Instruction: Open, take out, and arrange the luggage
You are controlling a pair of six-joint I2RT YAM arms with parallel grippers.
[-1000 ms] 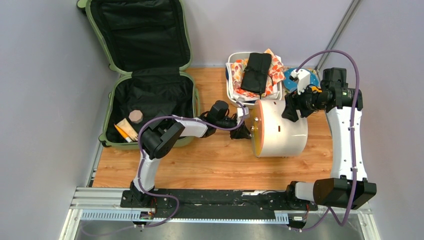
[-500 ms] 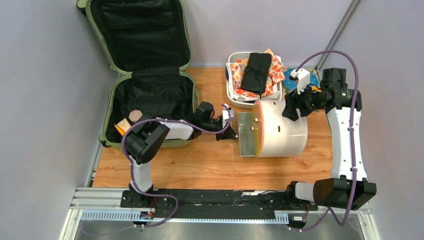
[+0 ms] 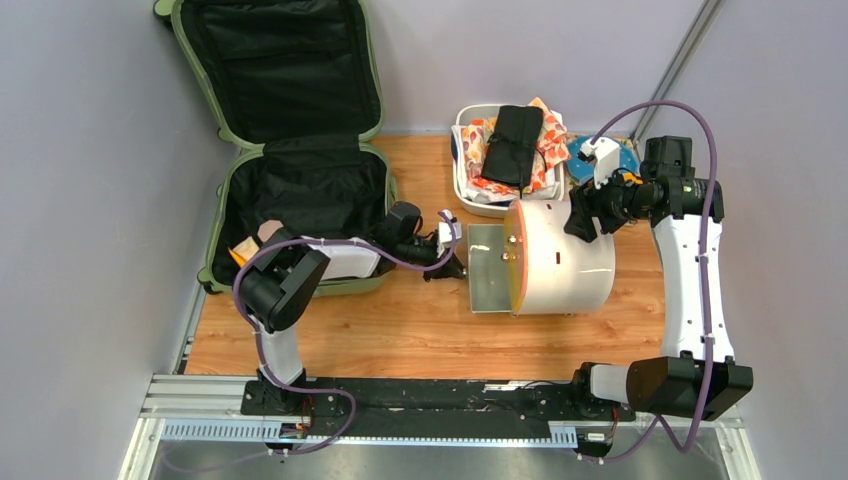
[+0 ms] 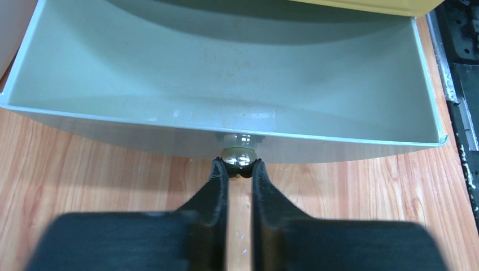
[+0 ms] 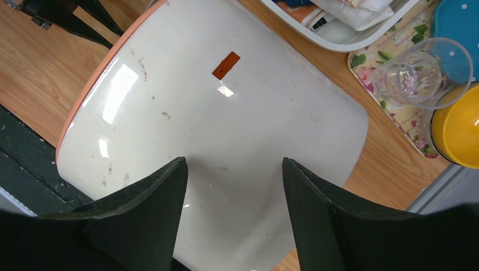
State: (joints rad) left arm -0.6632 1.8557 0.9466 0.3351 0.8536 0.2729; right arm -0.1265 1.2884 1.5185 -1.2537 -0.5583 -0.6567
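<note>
The sage-green luggage lies open at the far left, its lid propped against the wall. A few small items sit in its near corner, partly hidden by my left arm. My left gripper is shut on the shiny round knob of a grey drawer. The drawer sticks out of a cream cylinder with an orange end. My right gripper stands open over the cylinder's curved top, close against it, with nothing held.
A white tub with patterned cloth and a black pouch stands behind the cylinder. To its right, a floral tray carries a clear glass, a yellow cup and a blue plate. Walls close in on both sides.
My left gripper has shut on the knob and drawn back to the left, sliding the drawer out of the cylinder. The right arm has stayed put.
</note>
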